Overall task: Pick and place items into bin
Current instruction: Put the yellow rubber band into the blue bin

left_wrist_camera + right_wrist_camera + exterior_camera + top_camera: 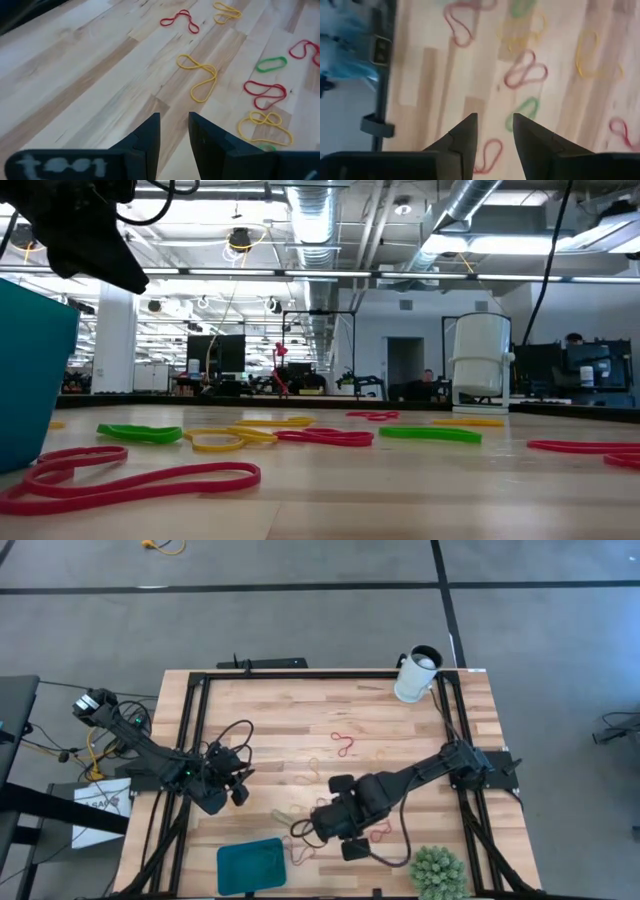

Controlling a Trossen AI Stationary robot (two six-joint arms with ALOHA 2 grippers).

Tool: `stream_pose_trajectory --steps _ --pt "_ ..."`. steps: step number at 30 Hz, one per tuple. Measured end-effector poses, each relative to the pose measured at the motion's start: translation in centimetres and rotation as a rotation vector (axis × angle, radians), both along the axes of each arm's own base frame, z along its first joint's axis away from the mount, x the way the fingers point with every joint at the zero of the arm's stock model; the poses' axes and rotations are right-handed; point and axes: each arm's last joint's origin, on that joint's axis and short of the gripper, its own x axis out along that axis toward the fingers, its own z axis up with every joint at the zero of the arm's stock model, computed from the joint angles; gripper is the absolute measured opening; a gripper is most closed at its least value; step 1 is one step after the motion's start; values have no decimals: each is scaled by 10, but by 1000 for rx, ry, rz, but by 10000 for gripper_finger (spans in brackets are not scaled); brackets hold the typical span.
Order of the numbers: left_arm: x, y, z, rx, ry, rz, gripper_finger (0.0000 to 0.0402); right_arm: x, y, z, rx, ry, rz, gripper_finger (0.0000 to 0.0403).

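Rubber-band loops in red, green and yellow lie flat and scattered over the wooden table; the low view shows a red loop [130,480], a green loop [140,433] and a yellow loop [228,441]. The teal bin [250,865] sits at the near edge and shows as a wall [30,380] in the low view. My left gripper [240,792] [174,131] hovers open above bare wood, short of a yellow loop [200,77]. My right gripper [342,820] [495,131] is open over the table right of the bin, above a green loop [525,112] and a red loop [487,155]. Neither holds anything.
A white cup [417,675] [480,365] stands at the far right corner. A spiky green plant [438,872] sits at the near right corner. Black rails [195,730] run along the table's sides, and black cables loop beside both arms. Bare wood lies toward the far left.
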Motion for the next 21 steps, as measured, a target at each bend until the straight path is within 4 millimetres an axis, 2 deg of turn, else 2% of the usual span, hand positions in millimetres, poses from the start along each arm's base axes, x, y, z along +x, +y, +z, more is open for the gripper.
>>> stream_pose_trajectory --steps 5,8,11,14,21 --pt "0 0 0 -25 -9 14 91 -11 3 3 -66 18 -13 118" --pt "0 0 0 -26 -9 14 91 -22 1 22 -92 -45 -21 118" --pt "0 0 0 -29 -9 14 91 -33 -4 38 -130 -110 -111 118" --pt "0 -1 0 -33 -10 12 91 -38 -9 47 -145 -155 -221 118" --pt "0 -1 0 -35 -8 11 91 -64 -11 63 -145 -189 -204 123"
